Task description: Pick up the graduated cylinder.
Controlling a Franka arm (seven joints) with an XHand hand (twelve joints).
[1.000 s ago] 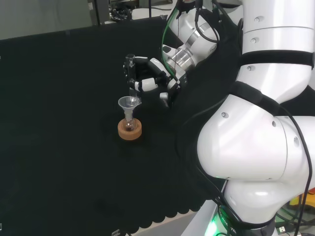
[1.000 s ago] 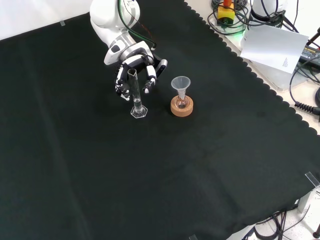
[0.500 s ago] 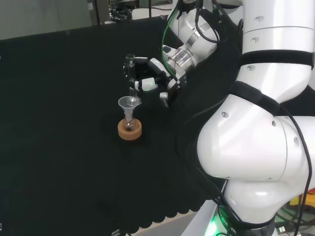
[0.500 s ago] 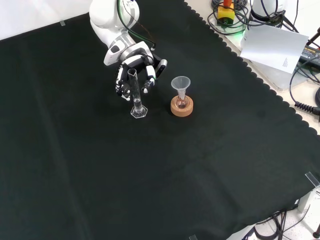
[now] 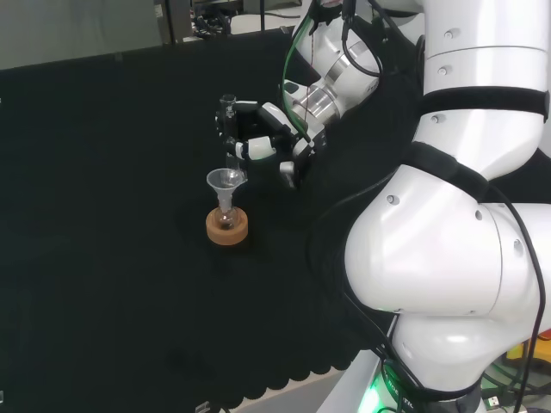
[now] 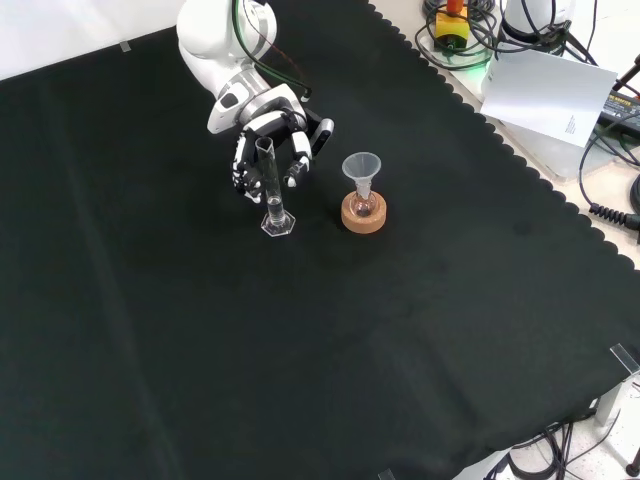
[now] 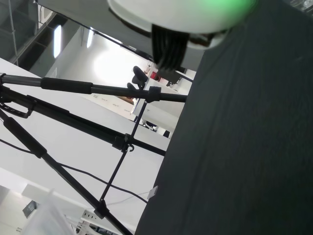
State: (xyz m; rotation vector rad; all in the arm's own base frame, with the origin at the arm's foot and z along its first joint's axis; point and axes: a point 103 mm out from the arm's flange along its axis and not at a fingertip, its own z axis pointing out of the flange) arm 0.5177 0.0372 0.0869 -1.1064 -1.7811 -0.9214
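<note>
The graduated cylinder (image 6: 269,188) is a tall, thin clear tube on a hexagonal foot, standing upright on the black cloth (image 6: 300,340). In the front view the hand (image 6: 266,133) sits just behind the tube's upper part, fingers hanging loosely to either side of it and the thumb sticking out to the right, away from the glass. In the head view the hand (image 5: 265,131) reaches in from the right, and its fingertips (image 5: 242,148) lie against the cylinder (image 5: 228,129) near the top. The foot rests on the cloth.
A small flask with a clear funnel (image 6: 361,170) in its neck stands on a cork ring (image 6: 363,213), right of the cylinder in the front view and in front of it in the head view (image 5: 226,225). The cloth's scalloped edge (image 6: 520,165) runs along the right, with cables and paper beyond.
The arm's wrist has shifted very slightly; the hand stays at the cylinder's top and the cylinder has not moved.
</note>
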